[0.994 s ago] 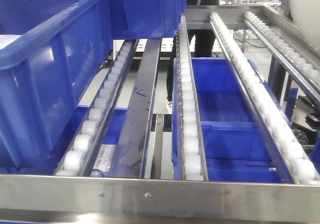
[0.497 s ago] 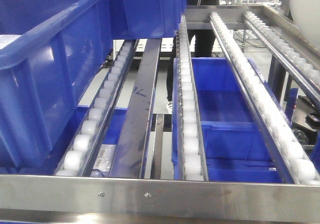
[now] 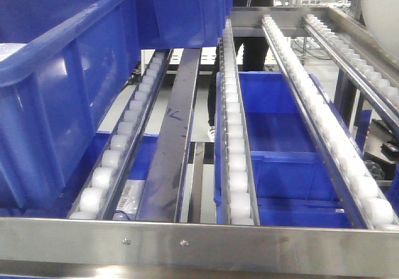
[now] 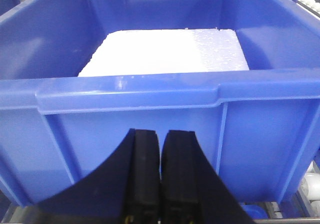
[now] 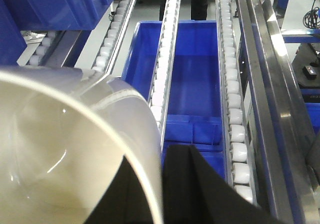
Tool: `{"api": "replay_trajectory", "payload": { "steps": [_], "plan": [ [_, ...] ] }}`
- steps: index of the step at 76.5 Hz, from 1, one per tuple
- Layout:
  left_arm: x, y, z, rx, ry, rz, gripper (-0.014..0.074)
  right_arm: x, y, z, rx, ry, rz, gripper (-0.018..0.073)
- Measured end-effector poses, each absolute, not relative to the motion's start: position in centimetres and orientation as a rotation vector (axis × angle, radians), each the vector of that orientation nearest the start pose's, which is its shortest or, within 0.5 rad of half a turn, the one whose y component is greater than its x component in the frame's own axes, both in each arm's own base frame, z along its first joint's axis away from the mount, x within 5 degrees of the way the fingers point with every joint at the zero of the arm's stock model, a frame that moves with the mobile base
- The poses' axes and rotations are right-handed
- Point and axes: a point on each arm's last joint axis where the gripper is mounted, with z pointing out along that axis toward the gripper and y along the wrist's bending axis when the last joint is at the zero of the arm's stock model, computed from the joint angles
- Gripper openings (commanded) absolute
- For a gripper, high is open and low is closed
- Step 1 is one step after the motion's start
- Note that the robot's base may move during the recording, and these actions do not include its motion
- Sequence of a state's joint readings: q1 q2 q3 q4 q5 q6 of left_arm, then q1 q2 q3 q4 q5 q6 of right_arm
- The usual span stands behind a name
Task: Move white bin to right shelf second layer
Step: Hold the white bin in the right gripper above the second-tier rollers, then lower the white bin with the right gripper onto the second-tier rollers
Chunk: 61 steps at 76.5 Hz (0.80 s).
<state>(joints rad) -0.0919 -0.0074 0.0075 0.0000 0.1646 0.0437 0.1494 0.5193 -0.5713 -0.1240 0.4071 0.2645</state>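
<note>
The right gripper has its fingers clamped on the white bin's wall, carrying it above the roller shelf; next, lower it onto the rollers, while the left gripper's fingers stay together, idle.

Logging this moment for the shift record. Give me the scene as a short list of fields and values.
white bin: held by the right gripper, its rim between the fingers, above the roller tracks
right shelf second layer: roller tracks and steel front lip, no white bin resting on it in the front view
left gripper: shut, empty, facing a blue crate
blue crate contents: white foam slab
below the rollers: another blue crate, open and looking empty
</note>
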Motion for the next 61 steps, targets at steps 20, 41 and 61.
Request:
{"api": "replay_trajectory", "payload": {
  "steps": [20, 41, 61],
  "plan": [
    [5.6, -0.5, 19.6, 0.112, 1.645, -0.037, 0.0085, 12.5, 1.5, 31.7, 0.061, 1.965, 0.186, 0.0055],
    [5.6, -0.5, 19.6, 0.112, 1.645, -0.037, 0.0085, 17.0, 2.4, 30.6, 0.104, 2.216, 0.192, 0.0055],
    [5.6, -0.5, 19.6, 0.112, 1.645, -0.037, 0.0085, 20.6, 4.1, 29.3, 0.051, 2.377, 0.197, 0.0055]
  ]
}}
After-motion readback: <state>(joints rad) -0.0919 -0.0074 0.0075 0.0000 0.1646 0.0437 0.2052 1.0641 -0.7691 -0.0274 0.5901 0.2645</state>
